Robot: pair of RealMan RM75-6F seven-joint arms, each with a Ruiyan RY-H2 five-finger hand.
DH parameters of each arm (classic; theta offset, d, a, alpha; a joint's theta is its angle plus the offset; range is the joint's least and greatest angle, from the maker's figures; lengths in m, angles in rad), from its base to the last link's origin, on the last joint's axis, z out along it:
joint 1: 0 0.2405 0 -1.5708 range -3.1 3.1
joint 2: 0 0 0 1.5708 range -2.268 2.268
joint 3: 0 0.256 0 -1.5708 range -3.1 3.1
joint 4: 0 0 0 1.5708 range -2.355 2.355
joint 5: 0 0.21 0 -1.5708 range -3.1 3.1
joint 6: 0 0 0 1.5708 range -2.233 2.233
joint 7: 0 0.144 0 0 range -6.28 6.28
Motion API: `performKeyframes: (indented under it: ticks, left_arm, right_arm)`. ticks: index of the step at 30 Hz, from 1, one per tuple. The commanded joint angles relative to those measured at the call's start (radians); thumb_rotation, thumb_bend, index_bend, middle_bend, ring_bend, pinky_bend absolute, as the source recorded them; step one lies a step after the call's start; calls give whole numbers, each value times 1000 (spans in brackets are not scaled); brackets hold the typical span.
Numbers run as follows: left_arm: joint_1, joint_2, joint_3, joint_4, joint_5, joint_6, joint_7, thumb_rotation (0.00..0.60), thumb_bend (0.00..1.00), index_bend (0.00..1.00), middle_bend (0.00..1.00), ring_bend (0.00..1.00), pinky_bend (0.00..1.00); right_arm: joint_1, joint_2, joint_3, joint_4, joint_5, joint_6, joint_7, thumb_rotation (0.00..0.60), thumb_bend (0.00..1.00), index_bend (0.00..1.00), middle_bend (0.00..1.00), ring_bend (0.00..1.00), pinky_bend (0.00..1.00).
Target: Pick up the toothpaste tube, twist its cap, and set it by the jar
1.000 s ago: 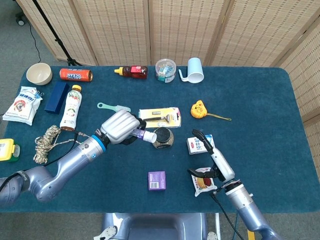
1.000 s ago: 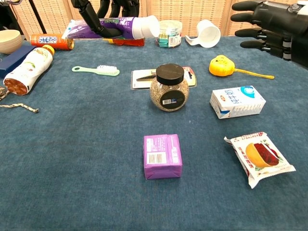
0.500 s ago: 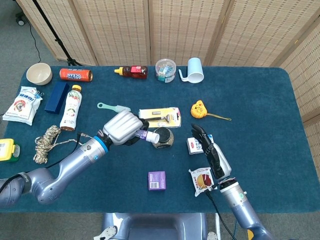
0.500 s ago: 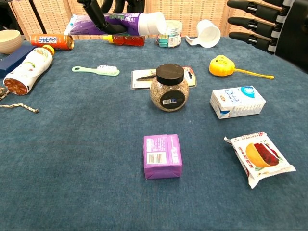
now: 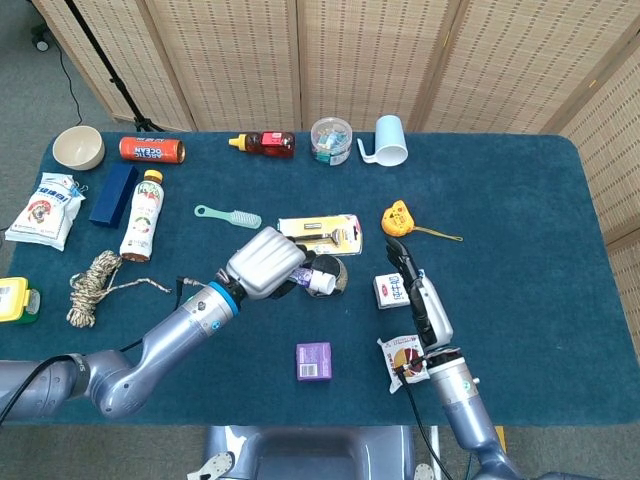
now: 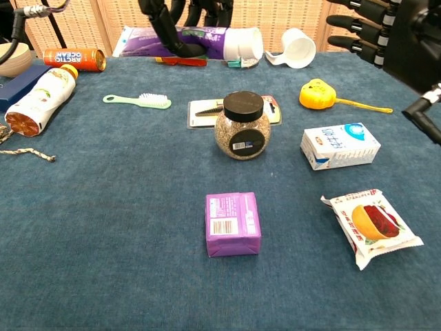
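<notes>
the left hand (image 5: 266,263) grips the toothpaste tube (image 6: 180,41) in the air, fingers curled around its purple body, with the white cap (image 6: 244,44) sticking out past the fingers toward the right hand (image 5: 412,290). just below and beyond the cap end stands the jar (image 6: 241,126), upright on the blue counter (image 6: 103,221) with its black lid on (in the head view the cap overlaps the jar). the right hand holds nothing, its dark fingers (image 6: 360,27) spread and stretched out, raised off the counter, apart from the tube. beneath the right hand lie a small white carton (image 6: 340,145) and a snack packet (image 6: 371,227). a purple box (image 6: 233,223) lies nearer the robot than the jar, between the two hands.
</notes>
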Motion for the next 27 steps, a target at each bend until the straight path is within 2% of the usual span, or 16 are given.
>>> performKeyframes:
  ticks: [1,9,19,27]
  left_arm:
    - [-21,-18,-6,-6,-35,19,25,600,508,614,548,512,575]
    - [-49,-40,-13,-9,-96,41,61,600,509,614,549,513,577]
    - [-98,-84,-12,1,-190,72,117,600,509,614,549,513,577]
    - [-116,-98,-4,-15,-219,104,150,600,509,614,550,513,578]
  right_arm:
    - [13,-13,14,8,7,-10,-22,0,0,0,0,0,0]
    - [47,-72,54,38,40,-18,-71,0,0,0,0,0,0]
    - [87,-226,100,117,106,15,-157,0,0,0,0,0,0]
    - [108,-278,138,160,121,15,-176,0,0,0,0,0,0]
